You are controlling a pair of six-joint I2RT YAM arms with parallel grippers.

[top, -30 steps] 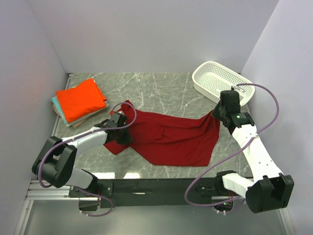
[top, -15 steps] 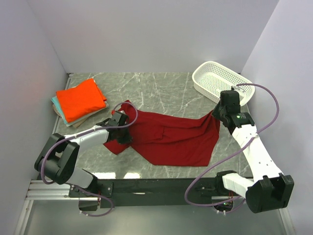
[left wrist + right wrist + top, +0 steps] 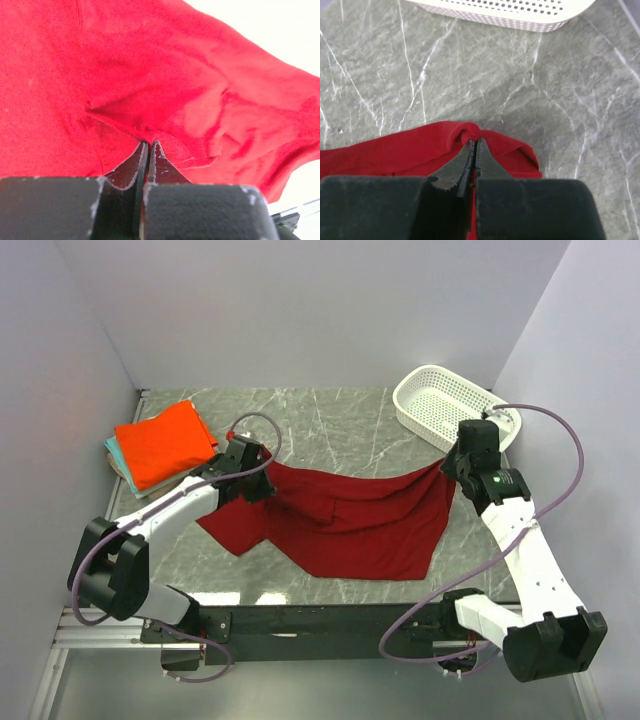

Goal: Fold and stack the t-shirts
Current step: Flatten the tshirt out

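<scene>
The dark crimson red t-shirt (image 3: 345, 525) lies spread across the middle of the table. My left gripper (image 3: 256, 483) is shut on its left upper edge and holds that part lifted; the cloth (image 3: 150, 90) fills the left wrist view beyond the closed gripper (image 3: 149, 144). My right gripper (image 3: 450, 466) is shut on the shirt's right upper corner (image 3: 470, 131), pinched at the gripper's tips (image 3: 475, 141). The bright orange t-shirt (image 3: 163, 443) lies folded on top of the teal (image 3: 111, 450) and tan (image 3: 180, 478) folded ones at the far left.
A white perforated plastic basket (image 3: 443, 407) stands at the back right, just behind my right gripper; its rim shows in the right wrist view (image 3: 510, 12). Bare grey marble table (image 3: 330, 430) lies between the stack and the basket.
My left gripper has risen and moved back and right, pulling the shirt's left part up and stretching the top edge. My right gripper has shifted slightly right and back with its corner.
</scene>
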